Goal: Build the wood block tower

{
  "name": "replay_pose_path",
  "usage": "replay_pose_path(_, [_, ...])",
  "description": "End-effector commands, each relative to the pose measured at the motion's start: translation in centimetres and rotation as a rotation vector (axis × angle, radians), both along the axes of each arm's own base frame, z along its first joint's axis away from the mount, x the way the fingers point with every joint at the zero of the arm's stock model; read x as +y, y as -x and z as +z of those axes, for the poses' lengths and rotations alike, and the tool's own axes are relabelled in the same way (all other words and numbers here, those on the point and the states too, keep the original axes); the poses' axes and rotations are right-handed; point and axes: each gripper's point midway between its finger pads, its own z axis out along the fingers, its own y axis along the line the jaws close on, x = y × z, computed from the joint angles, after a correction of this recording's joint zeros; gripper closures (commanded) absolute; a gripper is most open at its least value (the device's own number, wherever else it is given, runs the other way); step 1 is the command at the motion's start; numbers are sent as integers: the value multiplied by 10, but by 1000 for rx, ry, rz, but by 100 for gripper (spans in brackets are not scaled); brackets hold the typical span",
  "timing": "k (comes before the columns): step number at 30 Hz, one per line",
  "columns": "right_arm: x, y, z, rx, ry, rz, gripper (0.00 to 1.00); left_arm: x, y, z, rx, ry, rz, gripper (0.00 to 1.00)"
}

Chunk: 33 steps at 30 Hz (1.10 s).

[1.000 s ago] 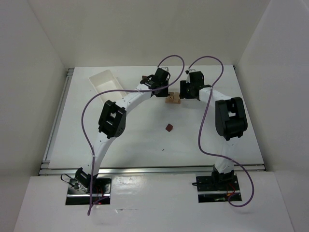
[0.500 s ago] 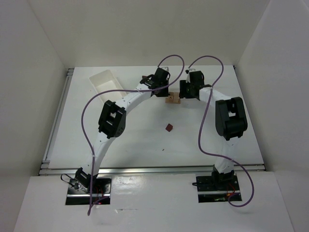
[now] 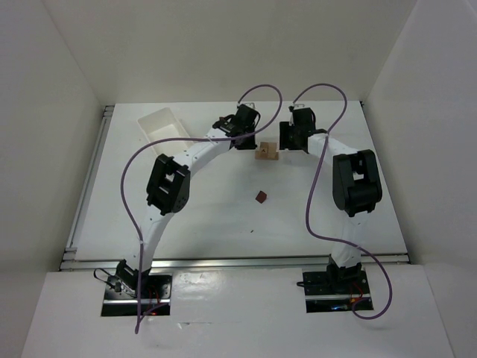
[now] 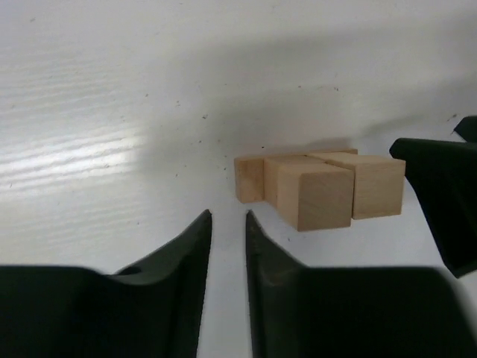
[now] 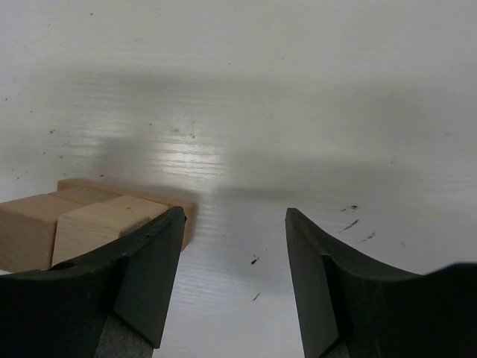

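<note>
White table (image 3: 223, 224) set inside white-walled enclosure. Left gripper (image 4: 229, 218): fingers parted by narrow slit, nothing held between; tips noted near wood block tower (image 4: 320, 192), not touching. Right gripper (image 5: 235, 216): fingers spread wide, nothing gripped; one finger (image 5: 145, 268) seen just beside tan cubes. Tower located far centre of table, between both grippers; tan pieces touching. Maroon block (image 3: 260, 197) recorded alone, well apart, nearer bases. White tray (image 3: 158, 114) at far left.
</note>
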Motion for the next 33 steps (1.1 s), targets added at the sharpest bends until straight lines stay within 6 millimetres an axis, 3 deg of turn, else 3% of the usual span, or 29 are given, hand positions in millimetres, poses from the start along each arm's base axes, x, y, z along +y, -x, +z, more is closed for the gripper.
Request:
replay_pose_path(1, [-17,-16,58,-129,47,-59,35,38,-7,70,-101,2,67,64])
replay_pose_path(2, [-16,-12,71,-147,43,-44,34,49,-4,97,-133,13,85,48])
replay_pose_path(3, [-14,-11,81,-166,38,-28,32,65,2,95,-123,-21,118,35])
replay_pose_path(4, [-11,-8,85,-171,23,-11,28,81,3,102,-131,-31,149,11])
replay_pose_path(5, [-1,-7,104,-206,-7,47,25,102,14,118,-152,-50,188,0])
replay_pose_path(7, [16,-3,118,-236,-58,141,18,129,25,131,-171,-57,245,0])
replay_pose_path(8, [23,-6,126,-263,-74,187,18,144,44,144,-192,-58,276,0])
replay_pose_path(9, [29,-11,133,-297,-87,219,17,156,49,150,-207,-57,297,0])
replay_pose_path(10, [47,-12,138,-306,-100,257,17,168,56,155,-214,-60,317,0])
replay_pose_path(11, [57,-17,125,-281,-102,290,15,173,62,162,-230,-46,335,0])
replay_pose_path(12, [68,-27,140,-299,-99,311,15,184,73,156,-217,-76,367,0])
replay_pose_path(13, [76,-34,141,-299,-90,312,13,196,81,172,-238,-56,409,0])
replay_pose_path(14, [88,-45,116,-250,-68,283,13,202,88,172,-234,-61,430,0])
replay_pose_path(15, [99,-62,142,-303,-76,271,11,206,96,169,-216,-75,428,0])
replay_pose_path(17, [124,-69,133,-268,-86,253,10,223,110,174,-226,-73,487,0])
replay_pose_path(18, [135,-77,105,-225,-82,252,8,230,114,173,-219,-72,503,0])
replay_pose_path(19, [152,-86,125,-270,-116,270,7,238,120,168,-206,-84,524,0])
replay_pose_path(20, [172,-86,123,-266,-151,284,7,248,125,176,-223,-72,546,0])
replay_pose_path(21, [182,-92,102,-245,-164,281,6,254,126,182,-236,-63,560,0])
replay_pose_path(22, [192,-102,117,-299,-193,273,6,262,132,176,-217,-67,583,0])
replay_pose_path(24, [205,-110,112,-320,-226,243,4,276,137,177,-215,-54,616,0])
replay_pose_path(27, [232,-123,104,-371,-301,239,4,283,146,174,-207,-42,641,0])
replay_pose_path(28, [238,-126,89,-377,-294,231,4,286,148,171,-200,-30,654,0])
replay_pose_path(29, [239,-137,100,-437,-315,207,4,285,150,169,-188,-31,648,0])
replay_pose_path(30, [247,-138,98,-457,-311,195,4,283,152,165,-174,-30,638,0])
replay_pose_path(31, [248,-143,76,-462,-275,140,4,284,154,162,-164,-37,638,0])
replay_pose_path(33, [248,-153,77,-520,-261,94,4,281,157,160,-152,-19,631,0])
